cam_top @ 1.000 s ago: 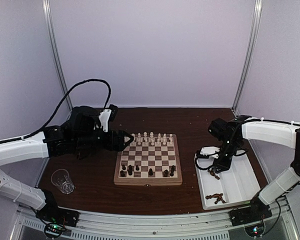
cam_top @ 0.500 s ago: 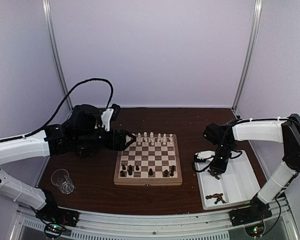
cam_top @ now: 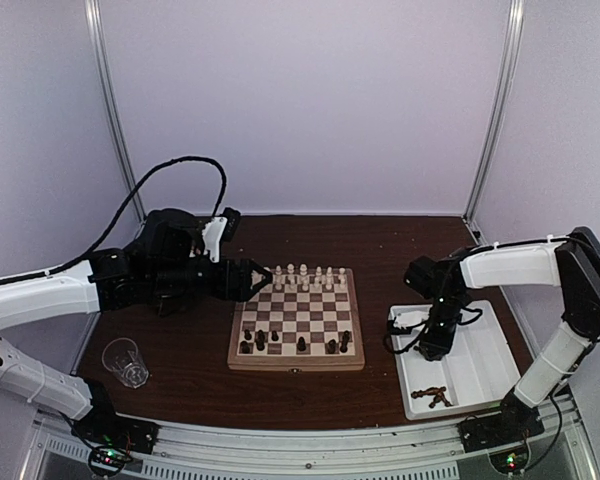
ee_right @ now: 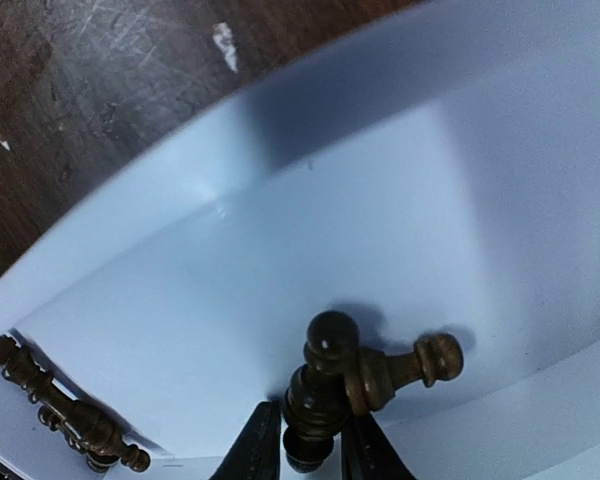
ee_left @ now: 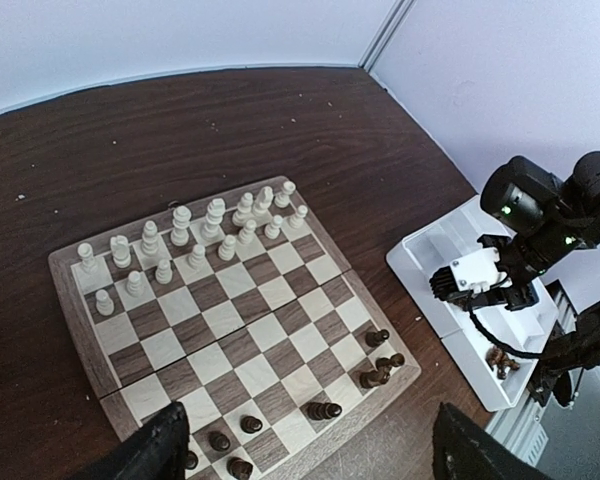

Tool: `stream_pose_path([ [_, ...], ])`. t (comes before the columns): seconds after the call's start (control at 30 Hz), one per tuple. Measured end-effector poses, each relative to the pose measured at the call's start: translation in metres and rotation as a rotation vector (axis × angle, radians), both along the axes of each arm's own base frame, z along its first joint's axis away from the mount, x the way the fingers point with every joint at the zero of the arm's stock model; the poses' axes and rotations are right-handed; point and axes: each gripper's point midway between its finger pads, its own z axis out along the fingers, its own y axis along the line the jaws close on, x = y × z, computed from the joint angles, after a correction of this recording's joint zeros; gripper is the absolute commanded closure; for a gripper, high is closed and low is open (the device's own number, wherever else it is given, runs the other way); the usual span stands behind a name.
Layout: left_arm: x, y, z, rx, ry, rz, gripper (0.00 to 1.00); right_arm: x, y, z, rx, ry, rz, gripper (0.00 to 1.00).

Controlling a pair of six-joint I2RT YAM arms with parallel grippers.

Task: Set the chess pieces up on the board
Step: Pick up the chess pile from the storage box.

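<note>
The board (cam_top: 296, 364) lies mid-table, with cream-white chess pieces (cam_top: 303, 275) in its two far rows and several dark ones (cam_top: 302, 344) along its near edge. My left gripper (cam_top: 250, 280) hangs open just beyond the board's far left corner. Its wrist view looks down on the board (ee_left: 240, 345), with nothing between the fingers (ee_left: 160, 450). My right gripper (cam_top: 430, 347) is down in the white tray (cam_top: 470, 365). The right wrist view shows the right gripper (ee_right: 313, 445) part open around a dark brown chess piece (ee_right: 320, 395). A lighter brown piece (ee_right: 405, 368) lies against it.
Two more loose brown pieces (cam_top: 432, 396) lie in the tray's near compartment, also seen from the right wrist (ee_right: 65, 410). A clear drinking glass (cam_top: 126, 361) stands on the table at the near left. Pale walls and metal posts enclose the table.
My right gripper has moved lower into the tray, down onto the loose dark pieces there. The left arm has barely moved.
</note>
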Motion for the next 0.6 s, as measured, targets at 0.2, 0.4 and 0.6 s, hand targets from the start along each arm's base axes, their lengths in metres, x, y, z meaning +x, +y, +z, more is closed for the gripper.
stream_pose_path([
  [0.2,0.000,0.000,0.001,-0.009,0.006,0.005,0.17,-0.004,-0.001,-0.003,-0.004,0.005,0.012,0.82],
  [0.4,-0.001,-0.006,0.004,-0.040,0.013,-0.013,0.20,-0.004,-0.001,-0.001,0.003,-0.014,0.018,0.98],
  [0.6,-0.006,-0.033,-0.014,-0.012,0.057,-0.074,0.26,-0.004,0.006,0.032,0.098,-0.104,0.028,0.99],
])
